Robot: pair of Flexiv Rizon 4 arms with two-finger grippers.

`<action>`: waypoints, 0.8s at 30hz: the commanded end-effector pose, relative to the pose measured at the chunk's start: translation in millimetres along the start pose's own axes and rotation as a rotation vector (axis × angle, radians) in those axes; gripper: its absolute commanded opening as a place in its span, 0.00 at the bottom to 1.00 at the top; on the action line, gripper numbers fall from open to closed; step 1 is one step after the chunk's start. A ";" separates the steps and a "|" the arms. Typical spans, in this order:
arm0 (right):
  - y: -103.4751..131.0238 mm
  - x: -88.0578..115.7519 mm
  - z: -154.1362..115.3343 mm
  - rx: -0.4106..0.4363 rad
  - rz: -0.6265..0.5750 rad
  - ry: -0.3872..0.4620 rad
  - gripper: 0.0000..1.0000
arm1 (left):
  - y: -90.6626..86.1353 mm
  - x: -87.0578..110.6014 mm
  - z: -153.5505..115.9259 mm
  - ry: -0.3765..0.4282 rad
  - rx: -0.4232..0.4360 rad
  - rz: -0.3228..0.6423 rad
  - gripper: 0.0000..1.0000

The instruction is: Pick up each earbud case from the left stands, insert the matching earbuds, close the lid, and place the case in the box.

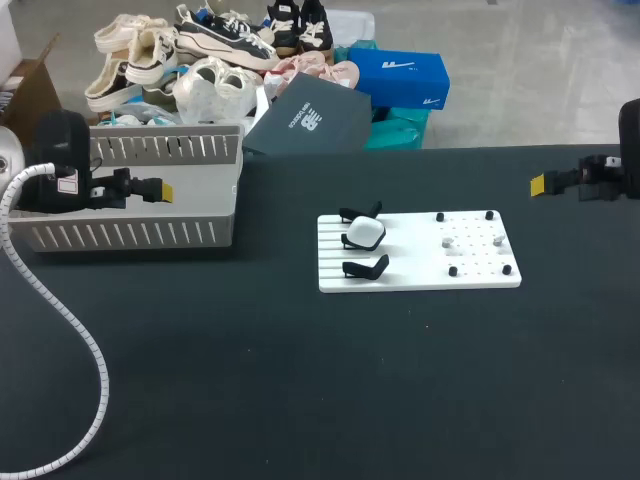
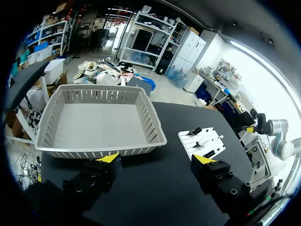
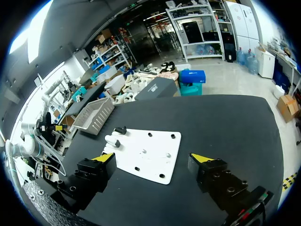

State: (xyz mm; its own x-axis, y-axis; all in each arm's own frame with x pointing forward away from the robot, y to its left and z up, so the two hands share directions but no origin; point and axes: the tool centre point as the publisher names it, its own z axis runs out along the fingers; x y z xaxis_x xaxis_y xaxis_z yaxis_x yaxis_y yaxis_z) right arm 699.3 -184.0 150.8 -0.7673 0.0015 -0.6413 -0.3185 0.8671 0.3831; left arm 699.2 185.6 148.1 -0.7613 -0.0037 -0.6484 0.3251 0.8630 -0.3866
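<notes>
Left gripper: released, its yellow-tipped fingers spread wide and empty, well left of the white board.
Right gripper: also slack and empty, well right of the board, probably parked before the first pick.
Board: flat and rigid, ribbed on its left half and pegged on its right.
Earbud case: glossy, white and rounded, seated on the board's left half between two black curved holders, so within reach.
Earbuds: small pale bits on the board's right half, too small to tell their shape.
Grey box: slotted plastic, well left of the board.

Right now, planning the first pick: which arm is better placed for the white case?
Probably left: the white case sits on the board's end nearer the left gripper and basket; the right gripper would cross pegs.
</notes>
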 end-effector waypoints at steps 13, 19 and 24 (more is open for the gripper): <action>-2.1 -0.3 0.3 -0.008 -0.002 0.000 1.00 | -14.7 -9.3 -8.5 0.001 0.142 0.152 1.00; -2.1 -0.3 0.3 -0.008 -0.002 0.000 1.00 | -27.4 -19.5 -6.6 -0.038 0.191 0.319 1.00; -2.1 -0.3 0.3 -0.008 -0.002 0.000 1.00 | -40.7 -31.6 -0.4 -0.055 0.256 0.443 1.00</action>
State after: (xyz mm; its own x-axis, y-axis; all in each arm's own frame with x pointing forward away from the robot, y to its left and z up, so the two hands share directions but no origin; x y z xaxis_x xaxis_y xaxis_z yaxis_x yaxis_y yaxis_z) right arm 699.4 -184.1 150.8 -0.7672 0.0014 -0.6414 -0.3186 0.8671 0.3829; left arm 703.9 152.2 186.8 -0.5303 0.3134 -0.7878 0.6773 0.7155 -0.1712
